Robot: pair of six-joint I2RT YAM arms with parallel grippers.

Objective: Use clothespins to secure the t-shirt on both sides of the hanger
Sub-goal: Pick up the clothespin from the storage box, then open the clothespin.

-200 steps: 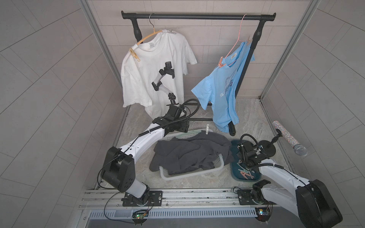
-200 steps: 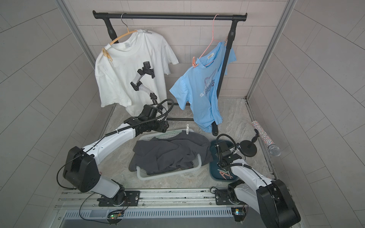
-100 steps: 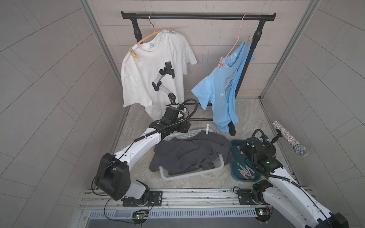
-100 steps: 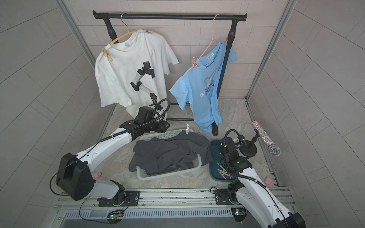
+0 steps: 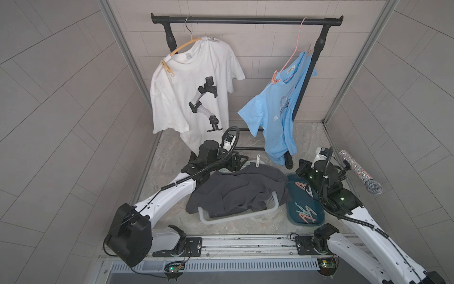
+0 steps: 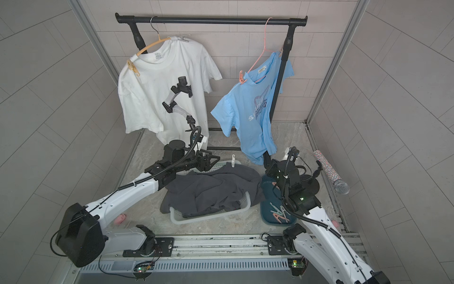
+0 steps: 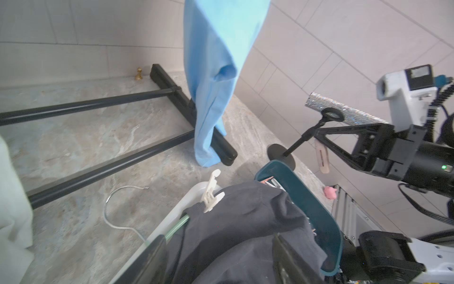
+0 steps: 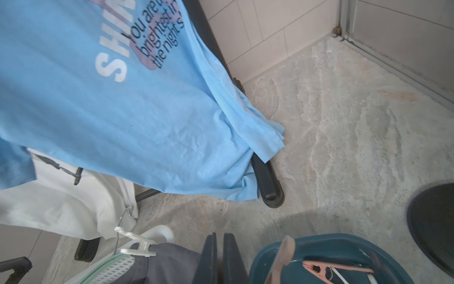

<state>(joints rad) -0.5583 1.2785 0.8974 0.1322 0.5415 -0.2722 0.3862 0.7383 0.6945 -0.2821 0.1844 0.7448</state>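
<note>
A dark grey t-shirt (image 5: 240, 191) lies heaped in a white basket (image 5: 235, 218) on a green hanger (image 7: 177, 225). One white clothespin (image 7: 211, 194) is clipped on the shirt at the basket's far rim. My left gripper (image 7: 218, 260) hovers open just over the shirt, with nothing between its fingers. A teal tray (image 5: 294, 216) to the basket's right holds several clothespins (image 5: 305, 214). Above the tray's far end, my right gripper (image 8: 219, 234) is shut on a peach clothespin (image 7: 321, 157), which hangs below its fingertips.
A black rack (image 5: 245, 20) carries a pinned white t-shirt (image 5: 191, 81) and a blue t-shirt (image 5: 277, 113). Its base bars (image 7: 110, 169) cross the floor behind the basket. A glittery microphone (image 5: 360, 172) on a stand is at the right wall.
My right gripper has lifted out of the tray and moved toward the rack, still shut. The left arm's elbow has swung nearer the front, while its gripper stays over the basket.
</note>
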